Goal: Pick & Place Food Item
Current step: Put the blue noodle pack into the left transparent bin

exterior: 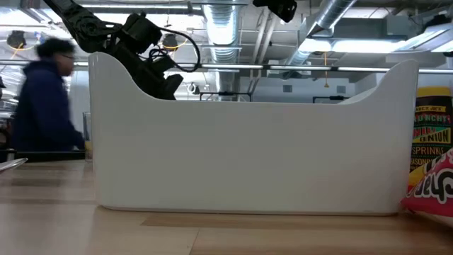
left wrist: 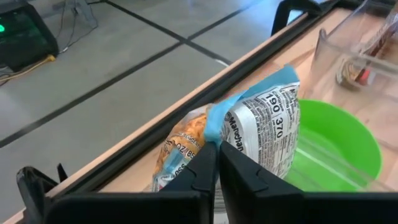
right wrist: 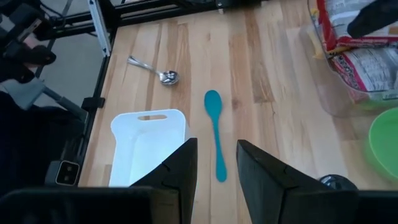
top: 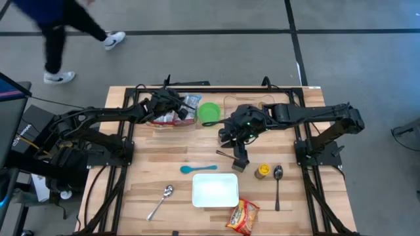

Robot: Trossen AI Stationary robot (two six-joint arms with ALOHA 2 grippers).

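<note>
Your left gripper (left wrist: 217,163) is clamped on the snack bag (left wrist: 249,134), at the table's far edge beside the green bowl (left wrist: 336,146). Your right gripper (right wrist: 214,168) hovers empty, fingers narrowly parted, above the teal spoon (right wrist: 214,134).

Wooden table (top: 151,164): white tub (top: 215,190), teal spoon (top: 197,168), two metal spoons (top: 160,200), green bowl (top: 209,112), jar (top: 262,171), snack bag (top: 243,217), clear box (top: 172,121).

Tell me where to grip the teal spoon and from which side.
Grip the teal spoon mid-handle from straight above, fingers across its narrow width. It lies flat on the table, bare wood on both sides, beside the white bin; the handle is slimmer than the bowl.
</note>
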